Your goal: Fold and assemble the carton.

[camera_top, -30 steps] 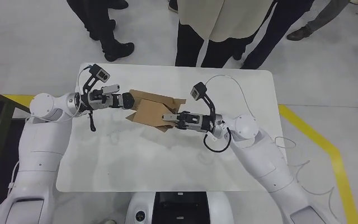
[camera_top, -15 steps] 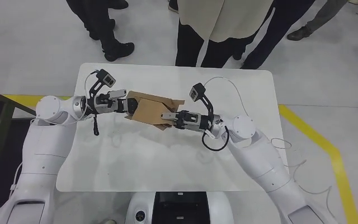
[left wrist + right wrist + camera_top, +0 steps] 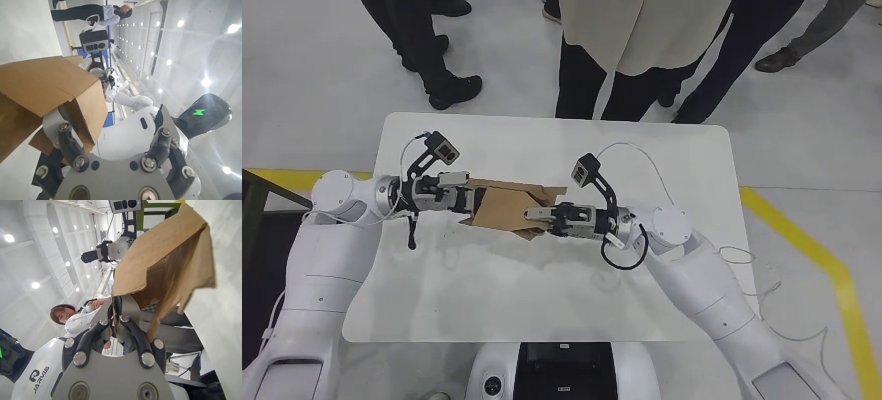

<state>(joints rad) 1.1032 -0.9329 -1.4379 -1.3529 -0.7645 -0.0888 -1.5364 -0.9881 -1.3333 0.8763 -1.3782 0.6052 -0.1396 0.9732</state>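
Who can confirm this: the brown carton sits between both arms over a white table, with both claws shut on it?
Not both. The right claw is shut on the carton, but the left claw is open, spread wide, as the left wrist view shows. The rest stands.

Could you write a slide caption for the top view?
Right gripper grips a brown carton at the white table; left gripper meets its other end.
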